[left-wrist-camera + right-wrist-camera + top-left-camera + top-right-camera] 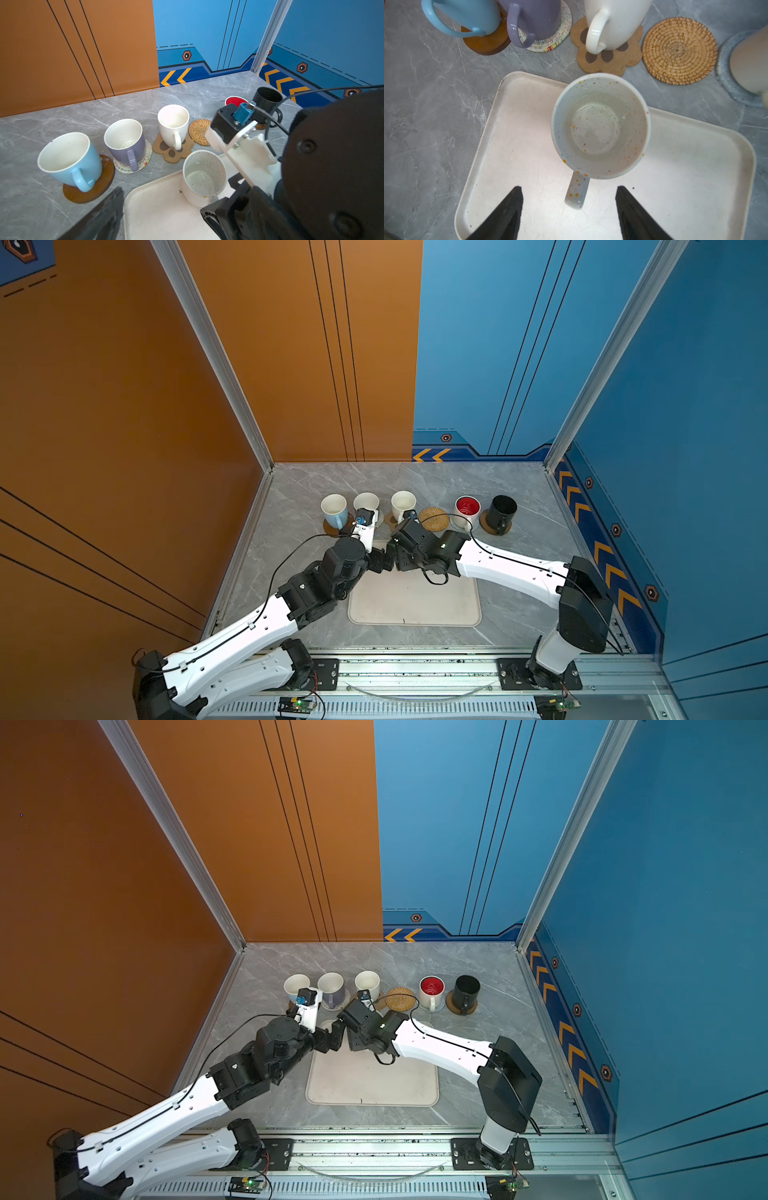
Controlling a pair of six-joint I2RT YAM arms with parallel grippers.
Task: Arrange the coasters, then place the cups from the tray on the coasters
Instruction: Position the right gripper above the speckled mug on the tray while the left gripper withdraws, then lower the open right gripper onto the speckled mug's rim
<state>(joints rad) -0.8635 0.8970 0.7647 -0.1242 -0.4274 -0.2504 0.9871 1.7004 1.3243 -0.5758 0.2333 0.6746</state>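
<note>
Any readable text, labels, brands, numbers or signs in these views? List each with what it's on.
No words, brands or numbers are readable in any view.
Signs only: orange chevrons and hexagon badges with a white keyhole-like mark, on the blue wall.
On the speckled mug: coloured dots, no print.
The circuit board at the front rail: print too small to read.

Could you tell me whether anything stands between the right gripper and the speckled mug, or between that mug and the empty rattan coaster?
Nothing visible does. The open right gripper frames the handle of the speckled mug, with nothing between. Between mug and rattan coaster lie only the rim of the tray and bare table.
</note>
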